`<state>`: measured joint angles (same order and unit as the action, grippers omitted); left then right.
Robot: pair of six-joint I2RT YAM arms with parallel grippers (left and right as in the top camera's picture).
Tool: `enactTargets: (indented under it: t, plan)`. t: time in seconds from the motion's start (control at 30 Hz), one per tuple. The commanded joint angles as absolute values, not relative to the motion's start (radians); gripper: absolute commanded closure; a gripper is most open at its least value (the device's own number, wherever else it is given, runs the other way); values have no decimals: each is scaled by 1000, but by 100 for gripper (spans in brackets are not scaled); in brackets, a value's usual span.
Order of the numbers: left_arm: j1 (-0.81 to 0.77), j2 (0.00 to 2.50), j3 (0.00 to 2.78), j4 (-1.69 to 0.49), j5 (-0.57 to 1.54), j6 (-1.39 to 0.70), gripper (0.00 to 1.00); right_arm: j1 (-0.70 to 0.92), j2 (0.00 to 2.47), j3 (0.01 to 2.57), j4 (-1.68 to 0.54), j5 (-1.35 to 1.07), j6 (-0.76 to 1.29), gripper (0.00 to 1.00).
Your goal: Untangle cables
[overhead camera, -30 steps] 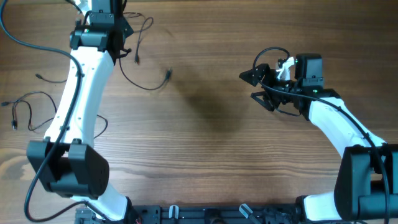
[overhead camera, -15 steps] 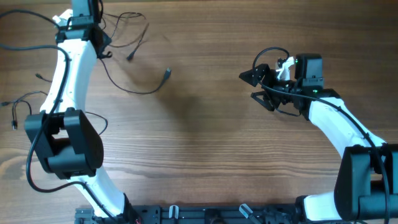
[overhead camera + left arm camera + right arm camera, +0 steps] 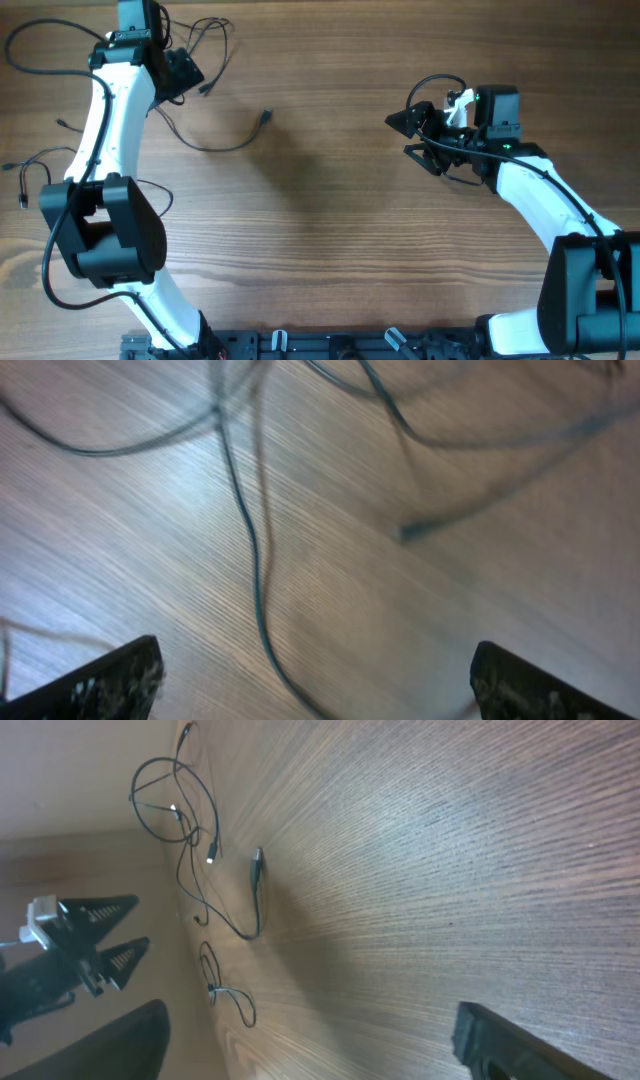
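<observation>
Overhead: two hands (image 3: 188,74) (image 3: 404,138), about four cables (image 3: 266,116)

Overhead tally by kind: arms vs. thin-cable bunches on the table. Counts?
Robot arms: 2 (left arm, right arm)
Thin black cable bunches: 2 (top-left bunch, left-edge bunch)
Total: 4
The strands within each bunch overlap too much to count singly.

The overhead camera looks straight down on the whole brown wooden worktop (image 3: 330,220). The left wrist camera sits close over the thin black cables (image 3: 253,560); the right wrist camera sees them from far across.
</observation>
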<state>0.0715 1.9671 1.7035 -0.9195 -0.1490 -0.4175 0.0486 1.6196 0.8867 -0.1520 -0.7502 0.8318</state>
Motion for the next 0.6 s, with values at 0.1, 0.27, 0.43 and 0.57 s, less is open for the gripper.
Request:
enactTargets:
  t: [0.1,0.27,0.43,0.57]
  plan:
    - [36,1975,1701,-1116,-15,-290,0,47,1605,921,-185,-677,723,12]
    - [-56,1975,1701,-1186,-15,-291,1,47,1533,1073,-469,-446,553,9]
    - [-193,1975,1701,-1153,-11,-292,0,47,1475,1211,-685,-156,371,1]
    - [-262,1975,1701,-1130,-12,-296,0,47,1464,1211,-685,-41,360,0]
